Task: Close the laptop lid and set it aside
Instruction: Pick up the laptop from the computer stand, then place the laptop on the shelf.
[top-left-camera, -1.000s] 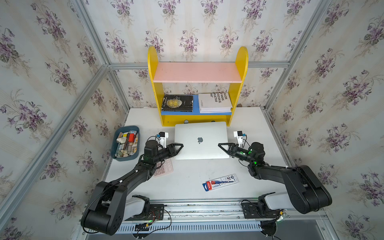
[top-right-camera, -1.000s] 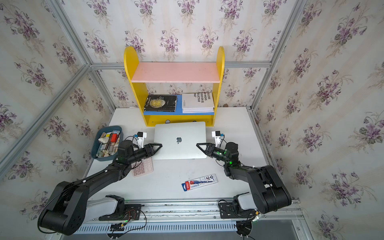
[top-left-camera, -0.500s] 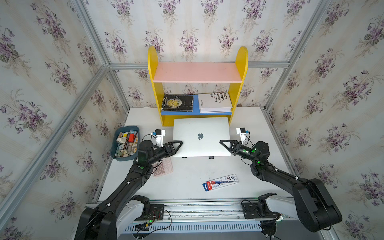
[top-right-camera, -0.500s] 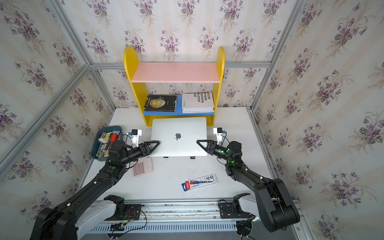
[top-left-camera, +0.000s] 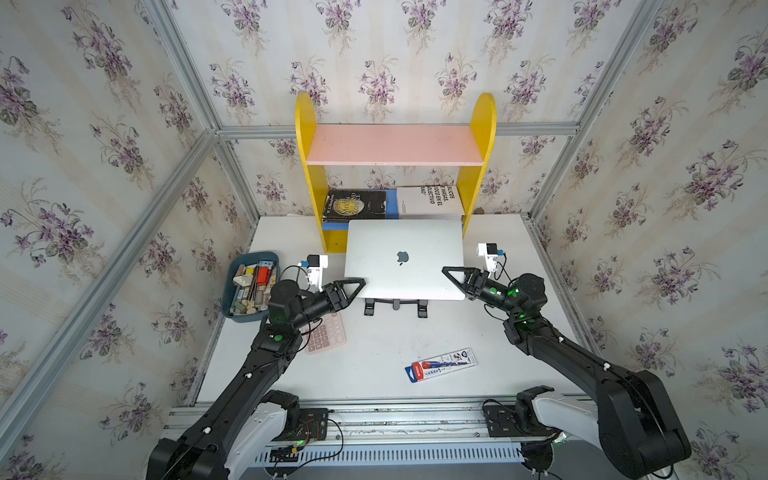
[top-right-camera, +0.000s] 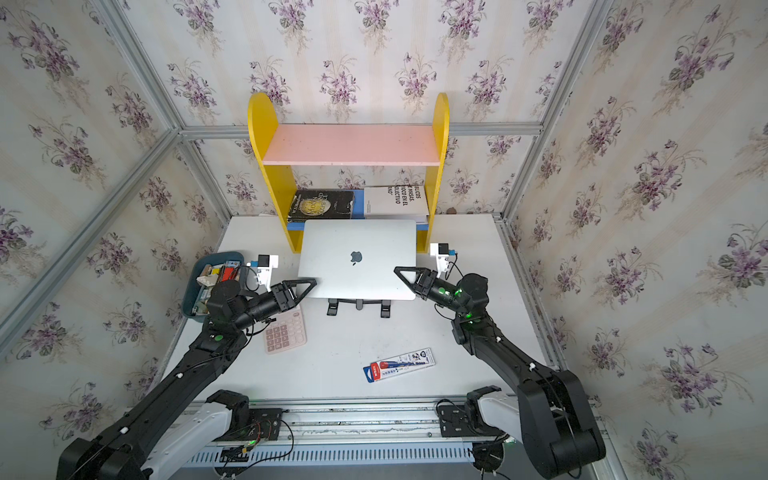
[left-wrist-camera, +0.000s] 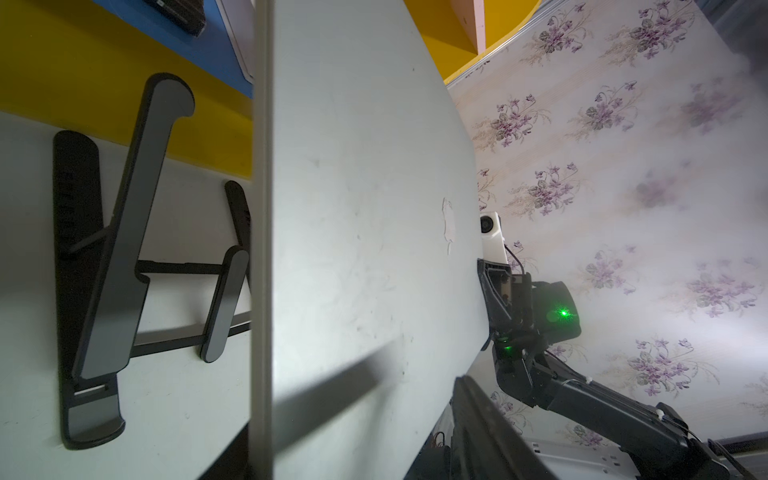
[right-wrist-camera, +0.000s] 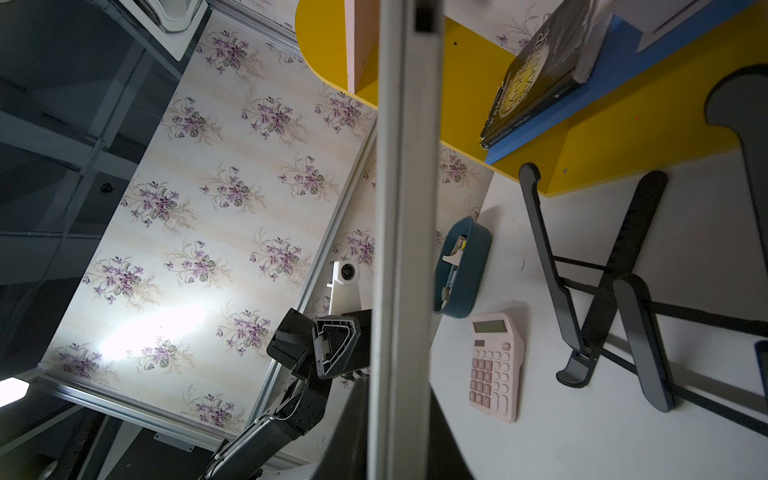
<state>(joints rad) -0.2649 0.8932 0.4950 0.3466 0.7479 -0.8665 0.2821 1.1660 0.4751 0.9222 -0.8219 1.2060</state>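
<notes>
The laptop (top-left-camera: 405, 257) (top-right-camera: 357, 257) is closed, silver lid up with its logo showing, and hangs level above the black folding stand (top-left-camera: 395, 307). My right gripper (top-left-camera: 446, 271) (right-wrist-camera: 395, 436) is shut on the laptop's right edge (right-wrist-camera: 399, 208), one finger on each face. My left gripper (top-left-camera: 358, 284) (left-wrist-camera: 353, 449) straddles the left edge. Its upper finger (left-wrist-camera: 482, 424) stands off the lid (left-wrist-camera: 365, 208) and casts a shadow on it. The lower finger is hidden under the laptop.
A yellow shelf (top-left-camera: 395, 145) with books stands right behind the laptop. A pink calculator (top-left-camera: 328, 334) lies under my left arm, beside a blue bin (top-left-camera: 249, 286) of small items. A red and blue packet (top-left-camera: 440, 365) lies at the front.
The laptop has risen off the stand and drifted toward the shelf, so the stand's feet now show. Both arms rose with it. The left jaws have widened.
</notes>
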